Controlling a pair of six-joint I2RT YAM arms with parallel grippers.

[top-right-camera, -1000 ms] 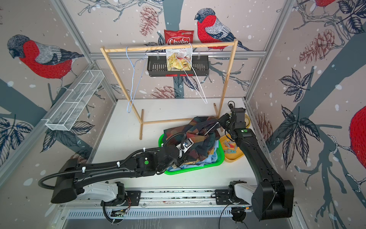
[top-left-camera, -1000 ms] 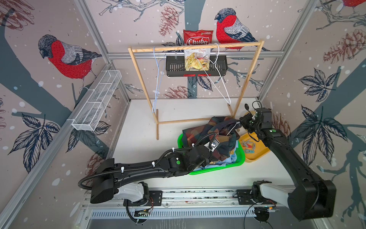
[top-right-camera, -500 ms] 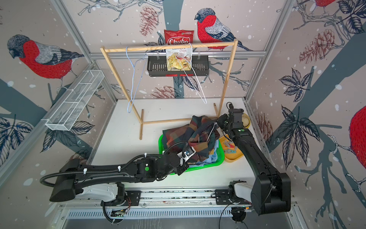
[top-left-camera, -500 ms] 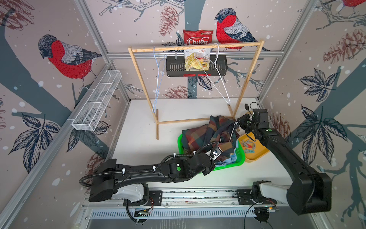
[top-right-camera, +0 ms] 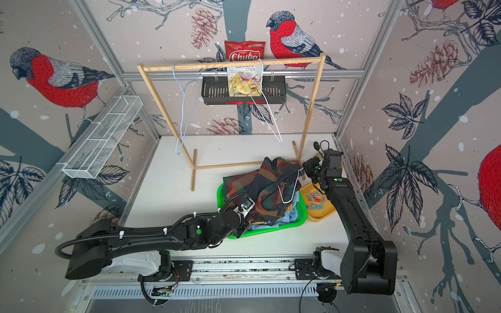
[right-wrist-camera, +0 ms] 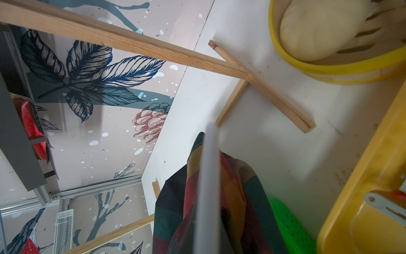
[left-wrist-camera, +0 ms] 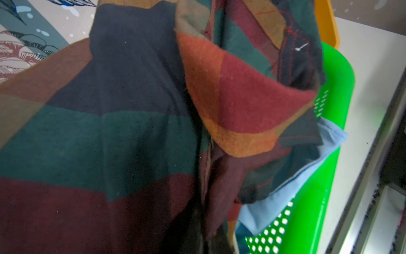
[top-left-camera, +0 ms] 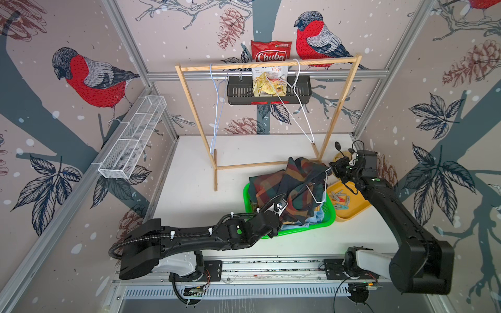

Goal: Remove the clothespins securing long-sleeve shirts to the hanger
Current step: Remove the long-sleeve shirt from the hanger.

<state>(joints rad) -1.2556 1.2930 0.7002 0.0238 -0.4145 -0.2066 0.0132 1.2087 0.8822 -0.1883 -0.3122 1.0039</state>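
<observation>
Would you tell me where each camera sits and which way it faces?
Both top views: high in front, looking down at wooden rack; left arm, right arm show.
Left wrist: close against checked shirt above green basket; fingertips show at bottom edge.
Right wrist: low, looking along white hanger toward rack foot; no fingers show.
Wrist views share shirt and basket.

Bare table [top-left-camera: 189, 176] beside the green basket [top-left-camera: 330, 216] — wooden rack [top-left-camera: 260, 164] behind.
</observation>
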